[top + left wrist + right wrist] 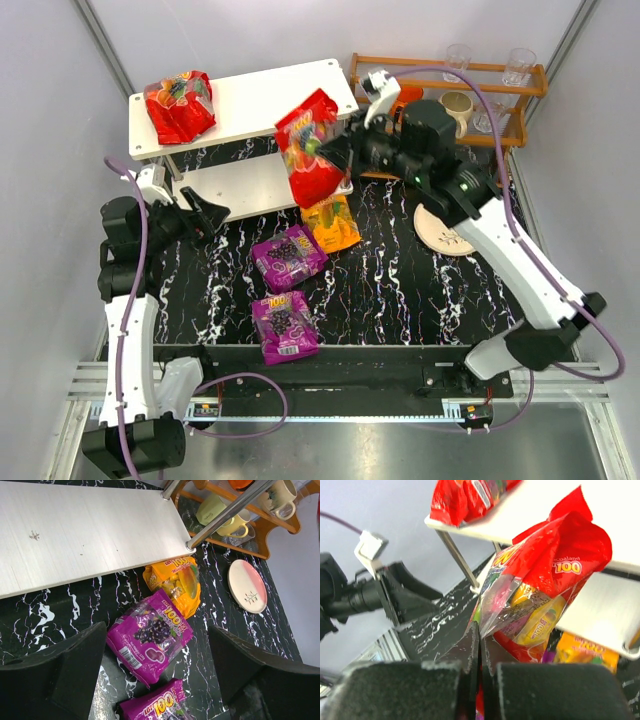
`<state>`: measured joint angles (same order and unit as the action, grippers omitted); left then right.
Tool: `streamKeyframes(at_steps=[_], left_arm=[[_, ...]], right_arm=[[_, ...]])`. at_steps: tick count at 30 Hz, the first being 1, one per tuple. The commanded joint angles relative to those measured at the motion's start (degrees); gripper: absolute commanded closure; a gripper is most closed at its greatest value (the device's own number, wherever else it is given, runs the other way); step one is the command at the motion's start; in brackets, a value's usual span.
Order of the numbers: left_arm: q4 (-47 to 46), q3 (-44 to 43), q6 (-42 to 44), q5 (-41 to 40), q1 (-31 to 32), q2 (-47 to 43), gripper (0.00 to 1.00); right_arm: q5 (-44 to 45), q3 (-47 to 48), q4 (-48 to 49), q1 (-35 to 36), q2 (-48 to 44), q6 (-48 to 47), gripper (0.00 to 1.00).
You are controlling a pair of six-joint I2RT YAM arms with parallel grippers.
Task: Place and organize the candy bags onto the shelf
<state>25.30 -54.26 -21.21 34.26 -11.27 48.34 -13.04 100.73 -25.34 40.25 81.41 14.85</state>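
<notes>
One red bag (180,105) is down on the top board of the shelf (250,95), at the end nearest the desk's far-left corner, so one of the five can be counted as placed. A second red bag (310,145) is held in the air by the right gripper (479,635), whose fingers are pressed flat together on the bag's right edge. That bag hangs just in front of the right end of the top board and is not yet set down, so the second placement is judged to be in progress.

Three bags are left on the desk. An orange bag (332,222) lies just in front of the shelf's right front leg. A purple bag (288,256) is touching it on the side toward the near edge. Another purple bag (284,325) lies close to the near edge, around its middle.

The left gripper (207,213) hovers over the left part of the desk by the lower board, jaws spread wide and nothing held. No bag is seen on the visible part of the lower board.

By this count one bag is placed, one is in hand and three are to come. Some tidying is likely to be needed too, since the placed bag lies askew.
</notes>
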Motion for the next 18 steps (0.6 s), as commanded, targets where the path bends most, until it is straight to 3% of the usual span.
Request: streamKeyframes(at_steps=[1, 7, 12, 14, 18], left_arm=[[-1.22, 0.82, 0.03, -0.16, 0.11, -1.05, 0.15], [-2.18, 0.47, -1.11, 0.28, 0.11, -0.88, 0.13], [-2.71, 0.03, -1.81, 1.25, 0.11, -0.53, 0.13], [-2.8, -0.49, -2.34, 1.51, 0.11, -0.52, 0.13], [-2.97, -0.5, -3.22, 2.3, 0.02, -0.61, 0.13]], right_arm=[[-1.47, 13.77, 8.82, 0.36, 7.78, -0.88, 1.0], [-3.04, 34.59, 9.79, 0.36, 25.27, 4.04, 1.0], [-3.57, 60.08, 9.08, 0.36, 43.53, 9.13, 1.0], [-3.49, 64.14, 10.83, 0.36, 46.64, 10.71, 1.0], [-0.69, 57.23, 17.86, 0.18, 47.0, 10.99, 1.0]])
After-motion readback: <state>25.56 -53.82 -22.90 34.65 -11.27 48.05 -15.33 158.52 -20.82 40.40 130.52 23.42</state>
